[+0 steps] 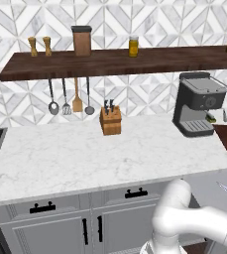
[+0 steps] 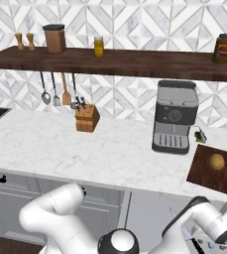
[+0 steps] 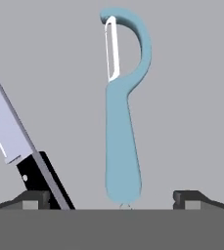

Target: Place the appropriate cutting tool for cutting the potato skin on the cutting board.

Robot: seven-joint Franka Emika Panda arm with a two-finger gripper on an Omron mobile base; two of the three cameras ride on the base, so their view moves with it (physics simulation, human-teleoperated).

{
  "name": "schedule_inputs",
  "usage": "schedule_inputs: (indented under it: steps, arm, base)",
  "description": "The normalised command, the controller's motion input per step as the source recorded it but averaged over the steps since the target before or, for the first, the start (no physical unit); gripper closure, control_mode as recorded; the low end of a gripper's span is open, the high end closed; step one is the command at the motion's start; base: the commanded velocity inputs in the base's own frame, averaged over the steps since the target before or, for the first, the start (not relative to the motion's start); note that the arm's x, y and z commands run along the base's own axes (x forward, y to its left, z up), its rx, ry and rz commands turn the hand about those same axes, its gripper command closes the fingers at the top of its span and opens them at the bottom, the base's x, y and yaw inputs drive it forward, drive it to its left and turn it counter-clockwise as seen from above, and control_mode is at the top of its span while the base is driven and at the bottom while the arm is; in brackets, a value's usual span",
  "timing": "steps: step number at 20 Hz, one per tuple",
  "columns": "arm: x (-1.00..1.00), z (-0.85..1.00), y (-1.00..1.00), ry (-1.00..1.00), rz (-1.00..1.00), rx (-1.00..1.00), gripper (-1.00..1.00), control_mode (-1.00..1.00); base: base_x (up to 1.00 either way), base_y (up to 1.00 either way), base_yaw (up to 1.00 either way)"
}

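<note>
Hand view: gripper [image 3: 113,197] spread wide and empty, its tips astride the handle end of the pale blue peeler [image 3: 122,117]; a knife [image 3: 20,146] lies just left. Right base view: the board [image 2: 211,171], far right on the counter [image 2: 85,149], carries a potato [image 2: 216,160].

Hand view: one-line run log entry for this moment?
phase: pre-grasp | tool: open, astride handle end of peeler | knife: beside peeler | cutting board: holds potato, no peeler yet
</note>
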Motion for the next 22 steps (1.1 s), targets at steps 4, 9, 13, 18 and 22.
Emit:
schedule_inputs:
  steps: [4,9,13,18,22]
  arm:
    - [0.06,-0.15,0.00,-0.07,0.00,0.00,-1.00,-1.00]
    - [0.15,-0.13,0.00,-0.06,0.00,0.00,-1.00,-1.00]
    - [0.24,-0.09,0.00,-0.04,0.00,-0.03,-1.00,-1.00]
    - [0.14,-0.16,0.00,0.00,0.00,-0.05,-1.00,-1.00]
    - [-0.10,-0.29,0.00,0.00,0.00,-0.06,1.00,-1.00]
  base:
    - [0.00,0.00,0.00]
    - [0.00,0.00,0.00]
    - [0.00,0.00,0.00]
    - [0.00,0.00,0.00]
    - [0.00,0.00,0.00]
